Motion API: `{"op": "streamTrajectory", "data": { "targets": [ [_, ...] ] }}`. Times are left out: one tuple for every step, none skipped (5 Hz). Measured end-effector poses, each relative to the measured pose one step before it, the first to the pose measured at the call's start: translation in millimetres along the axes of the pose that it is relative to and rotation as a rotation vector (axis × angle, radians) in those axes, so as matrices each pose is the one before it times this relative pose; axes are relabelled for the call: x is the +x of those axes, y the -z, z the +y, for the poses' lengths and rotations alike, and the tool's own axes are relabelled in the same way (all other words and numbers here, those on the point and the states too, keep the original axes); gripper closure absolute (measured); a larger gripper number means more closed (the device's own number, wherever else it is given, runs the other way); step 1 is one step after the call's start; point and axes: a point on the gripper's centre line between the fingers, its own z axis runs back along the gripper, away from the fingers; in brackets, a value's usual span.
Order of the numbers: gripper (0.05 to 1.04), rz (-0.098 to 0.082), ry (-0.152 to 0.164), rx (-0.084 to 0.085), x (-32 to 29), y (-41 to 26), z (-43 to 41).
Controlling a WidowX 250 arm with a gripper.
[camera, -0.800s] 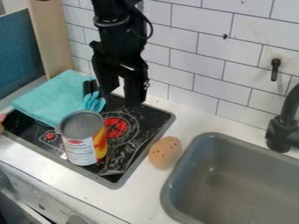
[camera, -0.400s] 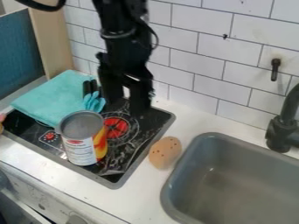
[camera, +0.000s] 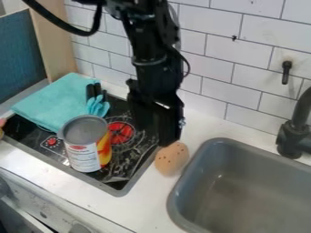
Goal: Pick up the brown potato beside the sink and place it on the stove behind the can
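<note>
your gripper (camera: 155, 135) hangs near mid-frame, fingers apart, holding nothing. just below centre sits the speckled tan lump (camera: 172, 159): probably light and firm, its curved sides a bit slippery, so you'd best pinch its narrower width. you have one lump, one can (camera: 84, 148), one teal cloth (camera: 52, 100).

White tiled wall (camera: 209, 34), dark grout; black wall hook (camera: 286, 73); beige wooden panel (camera: 53, 38) at left.

The pincer (camera: 154, 136) hangs toward eleven o'clock of the spotted tan object (camera: 172, 159); can (camera: 85, 144) at nine, sink (camera: 180, 185) at four.
</note>
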Motion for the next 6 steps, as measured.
{"op": "streamTrajectory", "data": {
  "targets": [
    [0.081, 0.0706, 0.0027, 0.0481, -0.82, 15.06, -2.86],
    [0.081, 0.0213, -0.0046, 0.0359, 3.35, -0.93, 3.45],
    [0.081, 0.0130, 0.0006, 0.0168, 3.48, 8.52, 3.85],
    [0.081, 0.0059, 0.0296, -0.0016, 5.88, 8.46, 1.07],
    [0.081, -0.0075, 0.0298, -0.0393, 2.66, 4.34, -0.46],
    [0.081, 0.0133, 0.0059, -0.0130, -0.43, 6.30, 1.64]
  ]
}}
